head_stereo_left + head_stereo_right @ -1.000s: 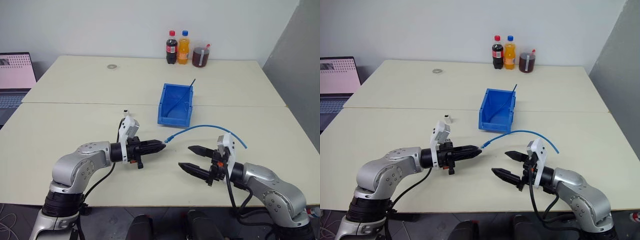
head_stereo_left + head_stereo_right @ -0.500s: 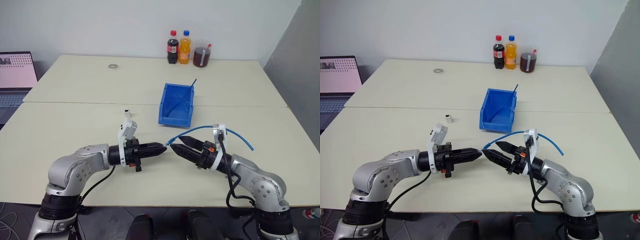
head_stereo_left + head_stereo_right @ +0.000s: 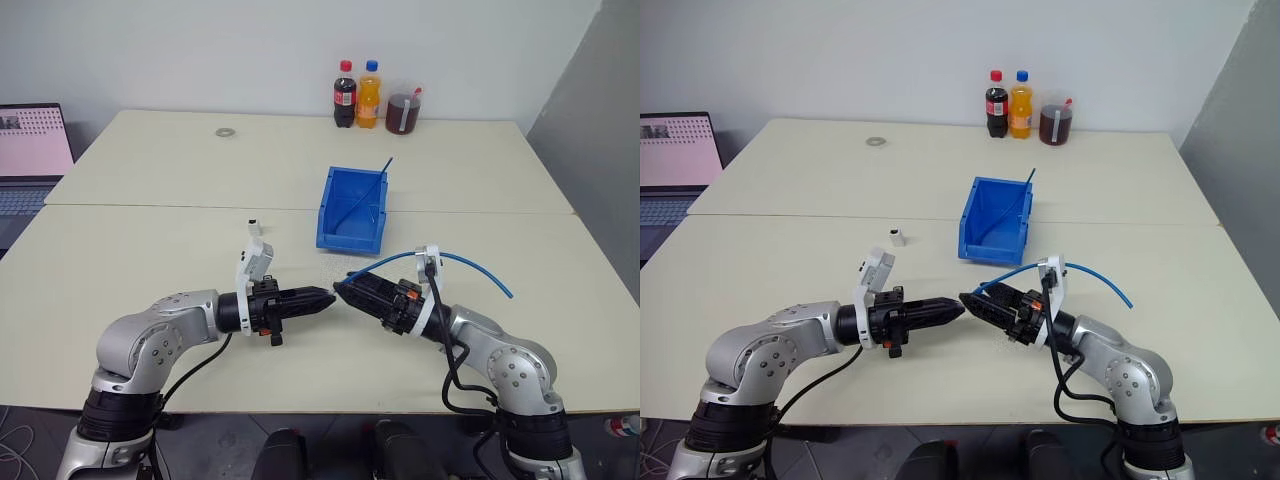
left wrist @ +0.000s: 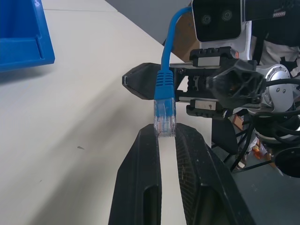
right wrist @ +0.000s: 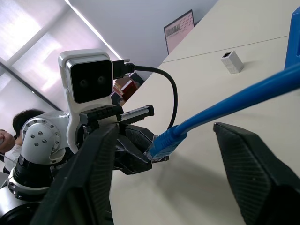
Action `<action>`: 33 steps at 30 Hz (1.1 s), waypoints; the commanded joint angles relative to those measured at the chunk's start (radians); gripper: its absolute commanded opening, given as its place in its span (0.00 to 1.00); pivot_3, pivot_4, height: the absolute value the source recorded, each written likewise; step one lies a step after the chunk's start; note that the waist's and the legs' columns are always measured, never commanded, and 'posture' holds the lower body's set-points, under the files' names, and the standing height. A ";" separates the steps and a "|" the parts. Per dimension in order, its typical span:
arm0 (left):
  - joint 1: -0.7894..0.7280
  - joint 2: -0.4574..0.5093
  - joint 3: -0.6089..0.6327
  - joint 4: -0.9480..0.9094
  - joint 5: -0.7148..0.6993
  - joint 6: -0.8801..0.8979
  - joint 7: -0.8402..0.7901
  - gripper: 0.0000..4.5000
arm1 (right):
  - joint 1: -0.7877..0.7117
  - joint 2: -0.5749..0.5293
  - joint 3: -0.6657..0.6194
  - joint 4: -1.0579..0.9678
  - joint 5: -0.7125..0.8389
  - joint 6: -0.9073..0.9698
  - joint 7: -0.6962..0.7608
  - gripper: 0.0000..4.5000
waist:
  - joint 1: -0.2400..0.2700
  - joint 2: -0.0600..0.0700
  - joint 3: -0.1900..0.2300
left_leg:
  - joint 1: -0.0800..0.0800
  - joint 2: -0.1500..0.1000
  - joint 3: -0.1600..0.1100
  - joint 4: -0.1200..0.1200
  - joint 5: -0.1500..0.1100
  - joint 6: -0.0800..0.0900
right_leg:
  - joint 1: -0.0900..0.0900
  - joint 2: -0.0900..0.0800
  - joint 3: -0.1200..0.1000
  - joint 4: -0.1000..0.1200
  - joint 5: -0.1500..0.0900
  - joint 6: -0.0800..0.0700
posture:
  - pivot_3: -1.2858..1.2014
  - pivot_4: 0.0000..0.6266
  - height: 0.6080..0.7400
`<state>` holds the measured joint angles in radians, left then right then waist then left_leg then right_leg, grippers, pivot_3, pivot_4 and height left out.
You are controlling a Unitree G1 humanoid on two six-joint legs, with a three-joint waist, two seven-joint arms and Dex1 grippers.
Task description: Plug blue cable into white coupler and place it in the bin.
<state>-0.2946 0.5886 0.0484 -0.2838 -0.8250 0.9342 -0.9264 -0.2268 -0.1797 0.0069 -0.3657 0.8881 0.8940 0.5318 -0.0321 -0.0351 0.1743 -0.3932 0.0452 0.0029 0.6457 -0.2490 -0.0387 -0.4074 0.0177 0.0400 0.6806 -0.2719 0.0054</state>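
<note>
Cream tabletop [image 3: 150, 250], white wall behind. Left gripper [image 3: 325, 297]: fingers pinched on the clear plug of the blue cable [image 4: 165, 98], held well above the table. Right gripper [image 3: 345, 292]: fingers spread on either side of the cable near the plug, not clamping. White coupler [image 3: 898, 236]: loose on the table, left of the bin [image 3: 350, 208]. Bottles [image 3: 343, 95] at the far edge.

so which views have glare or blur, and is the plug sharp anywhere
Left wrist view: the light-blue network cable's clear plug is sharp, pinched between the left gripper fingers. Right wrist view: bright window glare washes the background; the right gripper fingers loom soft.
</note>
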 commanded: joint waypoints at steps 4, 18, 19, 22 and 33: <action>-0.001 0.003 0.014 -0.038 -0.040 -0.010 -0.019 0.04 | -0.024 0.002 0.000 -0.015 0.037 -0.006 0.017 0.33 | 0.000 0.000 0.000 | 0.000 0.000 0.000 0.000 0.000 0.000 | 0.000 0.000 0.000 0.000 0.000 0.000 | 0.52 0.24 1.00; 0.011 0.009 0.001 -0.037 -0.041 -0.034 -0.033 0.17 | -0.022 -0.009 0.008 -0.020 0.047 -0.009 0.021 0.03 | 0.000 0.000 0.000 | -0.001 0.000 0.000 0.000 0.000 0.000 | -0.001 0.000 0.000 0.000 0.000 0.000 | 0.52 0.24 1.00; 0.007 0.009 0.002 -0.032 -0.045 -0.029 -0.033 0.20 | -0.022 -0.010 0.009 -0.021 0.048 -0.009 0.021 0.03 | 0.000 0.000 0.000 | -0.001 0.000 0.000 0.000 0.000 0.000 | -0.001 0.000 0.000 0.000 0.000 0.000 | 0.52 0.24 1.00; -0.005 0.014 -0.002 -0.021 -0.047 -0.022 -0.041 0.32 | -0.021 -0.012 0.010 -0.021 0.049 -0.011 0.020 0.03 | 0.000 0.000 0.000 | -0.001 0.000 0.000 0.000 0.000 0.000 | -0.001 0.000 0.000 0.000 0.000 0.000 | 0.52 0.24 1.00; 0.059 0.061 0.006 -0.068 0.053 -0.100 -0.002 0.81 | -0.021 -0.058 -0.010 0.012 0.011 -0.050 0.039 0.03 | -0.001 0.000 0.000 | -0.002 0.000 0.000 -0.001 0.000 0.000 | -0.002 0.000 0.000 0.000 0.000 0.000 | 0.52 0.24 1.00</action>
<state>-0.2590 0.6370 0.0387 -0.3014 -0.7954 0.8708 -0.9448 -0.2355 -0.2248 0.0201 -0.3460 0.9019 0.8734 0.5503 -0.0329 -0.0348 0.1745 -0.3948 0.0455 0.0036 0.6451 -0.2490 -0.0387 -0.4097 0.0177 0.0409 0.6801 -0.2720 0.0054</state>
